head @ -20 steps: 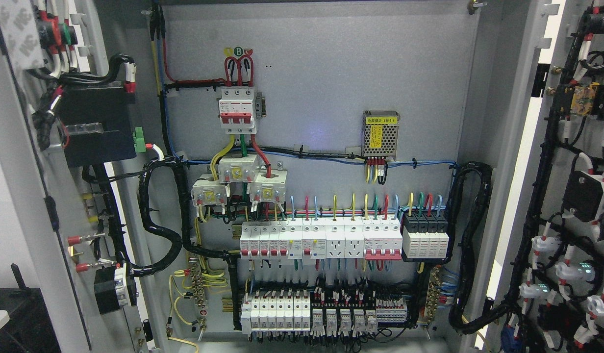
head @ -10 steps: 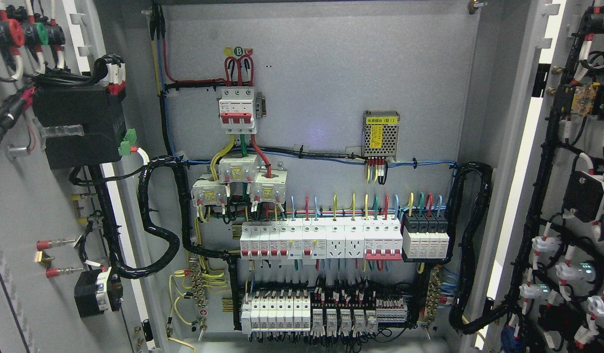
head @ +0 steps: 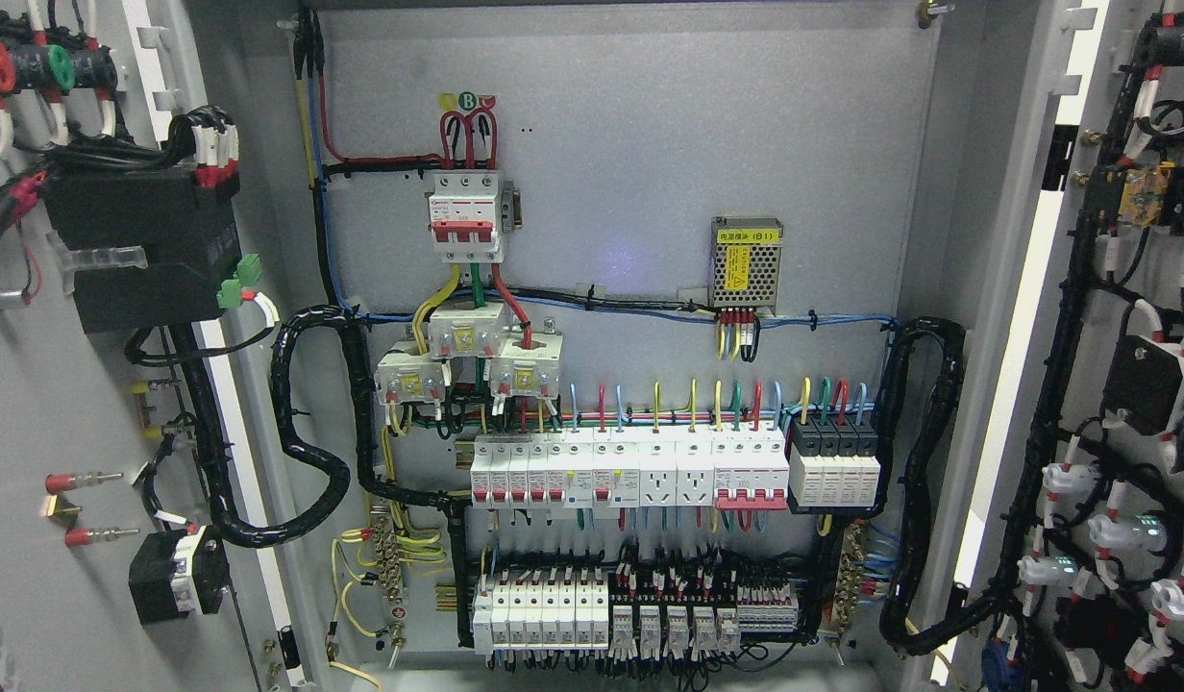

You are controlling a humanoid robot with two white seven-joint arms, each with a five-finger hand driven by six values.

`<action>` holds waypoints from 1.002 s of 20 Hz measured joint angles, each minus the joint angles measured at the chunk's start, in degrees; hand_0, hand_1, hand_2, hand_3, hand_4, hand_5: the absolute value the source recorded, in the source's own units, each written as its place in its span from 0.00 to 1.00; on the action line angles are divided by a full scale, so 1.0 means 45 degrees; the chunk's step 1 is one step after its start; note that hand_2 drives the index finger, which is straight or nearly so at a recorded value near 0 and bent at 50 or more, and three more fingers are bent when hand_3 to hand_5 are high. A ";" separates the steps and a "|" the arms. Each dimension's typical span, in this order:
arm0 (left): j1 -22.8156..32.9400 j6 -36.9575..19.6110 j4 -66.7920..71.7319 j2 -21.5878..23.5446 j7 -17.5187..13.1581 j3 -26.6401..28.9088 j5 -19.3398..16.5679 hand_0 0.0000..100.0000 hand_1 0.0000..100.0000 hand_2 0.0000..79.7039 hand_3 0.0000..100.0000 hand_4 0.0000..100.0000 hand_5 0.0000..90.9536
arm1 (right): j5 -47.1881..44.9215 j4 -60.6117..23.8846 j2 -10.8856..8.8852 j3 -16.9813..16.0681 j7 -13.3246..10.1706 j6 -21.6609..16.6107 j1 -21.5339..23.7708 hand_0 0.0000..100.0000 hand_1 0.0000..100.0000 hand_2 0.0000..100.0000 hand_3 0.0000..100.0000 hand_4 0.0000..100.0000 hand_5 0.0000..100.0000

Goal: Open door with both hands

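Observation:
An open grey electrical cabinet fills the head view. Its left door (head: 63,413) stands swung wide at the left edge, its inner face showing a black box, cable bundles and red-tipped terminals. The right door (head: 1130,317) hangs open at the right edge, its inner side covered with black wiring and white connectors. Between them the back panel (head: 630,144) carries a red-and-white main breaker (head: 467,216) and rows of white breakers (head: 630,471). Neither of my hands nor any arm shows.
A small metal-mesh power supply (head: 746,262) with a yellow label sits at the panel's right. Thick black cable looms (head: 308,423) run from each door into the cabinet. Terminal rows (head: 640,615) fill the bottom.
The left door has swung further open: its black box, terminals and cables have slid leftward in the picture. The right door and the panel have not moved.

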 measured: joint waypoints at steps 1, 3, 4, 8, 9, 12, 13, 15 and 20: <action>0.0000 0.0000 0.0000 0.0000 0.0000 0.0000 0.0001 0.00 0.00 0.00 0.00 0.04 0.00 | 0.0055 0.0005 0.0030 0.0035 -0.0026 0.0006 -0.0016 0.00 0.00 0.00 0.00 0.00 0.00; 0.0000 0.0000 0.0000 0.0000 0.0000 0.0000 0.0003 0.00 0.00 0.00 0.00 0.04 0.00 | 0.0126 0.0023 0.0084 0.0099 -0.0031 0.0006 -0.0052 0.00 0.00 0.00 0.00 0.00 0.00; 0.0000 0.0000 0.0000 0.0000 0.0000 0.0000 0.0003 0.00 0.00 0.00 0.00 0.04 0.00 | 0.0159 0.0030 0.0108 0.0125 -0.0036 0.0009 -0.0080 0.00 0.00 0.00 0.00 0.00 0.00; 0.0000 0.0000 0.0000 0.0000 0.0000 0.0000 0.0002 0.00 0.00 0.00 0.00 0.04 0.00 | 0.0354 0.0088 0.0184 0.0224 -0.0066 0.0008 -0.0169 0.00 0.00 0.00 0.00 0.00 0.00; 0.0000 0.0000 0.0000 0.0000 0.0000 0.0000 0.0002 0.00 0.00 0.00 0.00 0.04 0.00 | 0.0413 0.0107 0.0201 0.0245 -0.0052 0.0009 -0.0185 0.00 0.00 0.00 0.00 0.00 0.00; 0.0000 0.0000 0.0000 0.0000 0.0000 0.0000 0.0002 0.00 0.00 0.00 0.00 0.04 0.00 | 0.0551 0.0153 0.0237 0.0300 -0.0018 0.0009 -0.0212 0.00 0.00 0.00 0.00 0.00 0.00; 0.0000 0.0000 0.0000 0.0000 0.0000 0.0000 0.0002 0.00 0.00 0.00 0.00 0.04 0.00 | 0.0587 0.0166 0.0251 0.0317 -0.0009 0.0009 -0.0220 0.00 0.00 0.00 0.00 0.00 0.00; 0.0000 0.0000 0.0000 0.0000 0.0000 0.0000 0.0002 0.00 0.00 0.00 0.00 0.04 0.00 | 0.0650 0.0188 0.0268 0.0339 0.0006 0.0009 -0.0229 0.00 0.00 0.00 0.00 0.00 0.00; 0.0001 0.0000 0.0000 -0.0003 0.0000 0.0004 -0.0001 0.00 0.00 0.00 0.00 0.04 0.00 | 0.0731 0.0276 0.0293 0.0262 0.0031 -0.0110 -0.0156 0.00 0.00 0.00 0.00 0.00 0.00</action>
